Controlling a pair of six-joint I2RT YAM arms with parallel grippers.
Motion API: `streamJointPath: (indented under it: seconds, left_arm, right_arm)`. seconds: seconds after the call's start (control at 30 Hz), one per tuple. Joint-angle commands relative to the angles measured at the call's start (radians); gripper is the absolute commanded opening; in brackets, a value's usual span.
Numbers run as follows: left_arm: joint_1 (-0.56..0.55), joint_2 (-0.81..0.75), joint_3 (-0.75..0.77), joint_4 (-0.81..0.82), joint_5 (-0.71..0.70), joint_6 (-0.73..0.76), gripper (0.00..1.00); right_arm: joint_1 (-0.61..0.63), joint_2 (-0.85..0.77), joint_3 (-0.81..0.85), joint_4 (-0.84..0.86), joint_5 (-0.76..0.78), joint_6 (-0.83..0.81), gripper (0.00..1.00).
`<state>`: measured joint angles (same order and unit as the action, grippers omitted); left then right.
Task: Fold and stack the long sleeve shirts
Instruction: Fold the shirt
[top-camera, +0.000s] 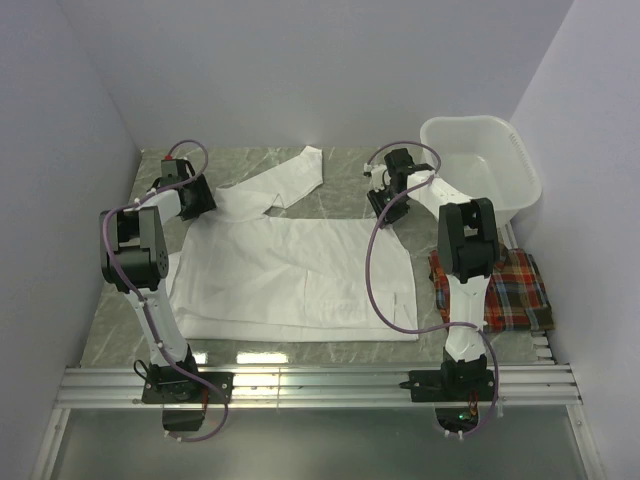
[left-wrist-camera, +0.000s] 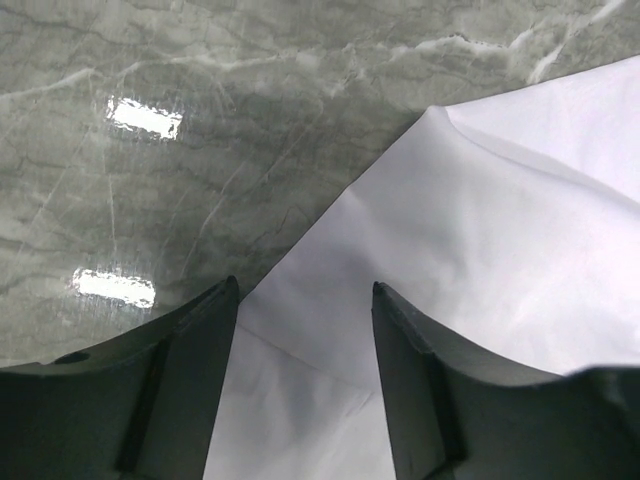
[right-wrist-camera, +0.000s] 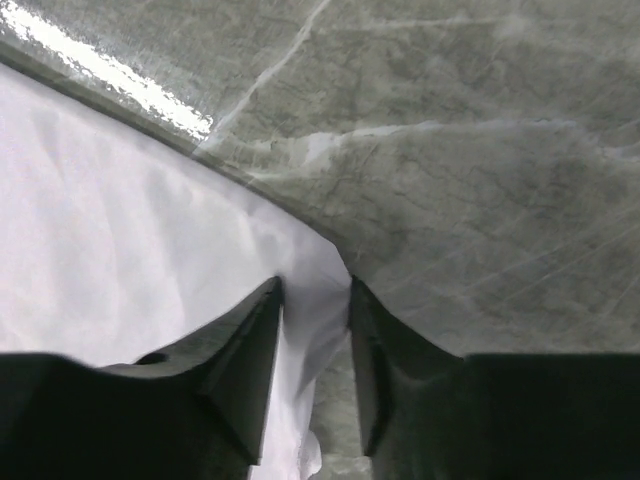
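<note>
Outside basin (top-camera: 510, 180): white shirt (top-camera: 290, 275), plaid shirt (top-camera: 515, 290)

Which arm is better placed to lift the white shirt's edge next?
Right: the right gripper is closing on the white shirt at its edge, while the left gripper hangs open over cloth, gripping nothing.

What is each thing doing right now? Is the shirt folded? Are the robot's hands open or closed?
white shirt: spread flat, not folded, one sleeve stretched toward the back.
plaid shirt: folded, lying apart from the white shirt.
white basin: upright, nothing seen inside.
left gripper: open, over the white shirt's edge.
right gripper: closing on a corner of the white shirt.
</note>
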<state>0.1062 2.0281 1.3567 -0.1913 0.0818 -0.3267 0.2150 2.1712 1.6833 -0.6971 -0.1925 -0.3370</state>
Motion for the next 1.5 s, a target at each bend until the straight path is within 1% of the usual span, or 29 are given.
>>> streamJointPath:
  seconds: [0.0,0.03,0.07,0.1,0.17,0.2,0.27,0.3,0.33,0.4,0.43,0.5,0.53,0.57,0.6,0.8,1.07,1.33,1.47]
  left_arm:
    - [-0.003,0.064,-0.004,-0.065,0.049,0.009,0.61]
    - [-0.003,0.066,-0.007,-0.065,0.049,0.011,0.56]
    - [-0.005,0.066,-0.007,-0.065,0.049,0.011,0.56]
    - [-0.003,0.069,-0.007,-0.063,0.05,0.011,0.55]
    - [-0.005,0.08,0.001,-0.068,0.056,0.009,0.51]
    - [-0.003,0.089,0.005,-0.074,0.058,0.008,0.49]
    - [-0.003,0.095,0.012,-0.077,0.058,0.005,0.44]
    - [-0.007,0.101,0.012,-0.077,0.058,0.005,0.41]
    - [-0.005,0.101,0.013,-0.082,0.055,0.005,0.33]
    - [-0.007,0.106,0.015,-0.082,0.058,0.009,0.24]
    - [-0.007,0.106,0.015,-0.082,0.059,0.009,0.17]
    - [-0.007,0.104,0.019,-0.08,0.062,0.011,0.1]
    - [-0.005,0.103,0.021,-0.08,0.07,0.014,0.04]
    - [-0.005,0.101,0.024,-0.08,0.072,0.018,0.02]
    - [-0.005,0.093,0.028,-0.08,0.07,0.021,0.0]
    - [-0.007,0.035,0.064,-0.085,0.036,0.031,0.01]
    - [-0.005,-0.078,0.058,-0.066,0.013,0.026,0.0]
    - [-0.007,-0.218,-0.05,0.0,0.003,0.015,0.01]
    - [-0.007,-0.279,-0.105,0.027,-0.033,0.002,0.01]
  right_arm:
    - [-0.005,0.021,0.038,-0.039,-0.021,-0.019,0.32]
    - [-0.005,0.024,0.039,-0.039,-0.022,-0.019,0.29]
    - [-0.005,0.022,0.041,-0.036,-0.022,-0.02,0.27]
    - [-0.005,0.022,0.042,-0.038,-0.022,-0.02,0.21]
    - [-0.005,0.03,0.056,-0.047,-0.022,-0.02,0.17]
    - [-0.006,0.033,0.059,-0.048,-0.021,-0.02,0.12]
    - [-0.006,0.035,0.062,-0.048,-0.019,-0.019,0.07]
    - [-0.003,0.033,0.061,-0.047,-0.019,-0.019,0.06]
    - [-0.003,0.032,0.056,-0.042,-0.016,-0.019,0.06]
    - [-0.002,0.03,0.052,-0.039,-0.013,-0.016,0.05]
    - [-0.003,0.03,0.053,-0.036,-0.012,-0.014,0.04]
    - [0.0,0.033,0.059,-0.038,-0.005,-0.014,0.02]
    - [0.001,0.035,0.064,-0.036,0.002,-0.013,0.01]
    - [0.003,0.035,0.064,-0.036,0.017,-0.01,0.0]
    - [0.003,0.033,0.065,-0.032,0.025,-0.008,0.0]
    - [0.003,-0.001,0.078,-0.024,0.094,-0.002,0.0]
    - [0.004,-0.139,0.007,0.074,0.131,0.044,0.0]
    - [0.003,-0.26,-0.144,0.169,0.146,0.11,0.0]
    - [0.003,-0.324,-0.235,0.248,0.159,0.165,0.0]
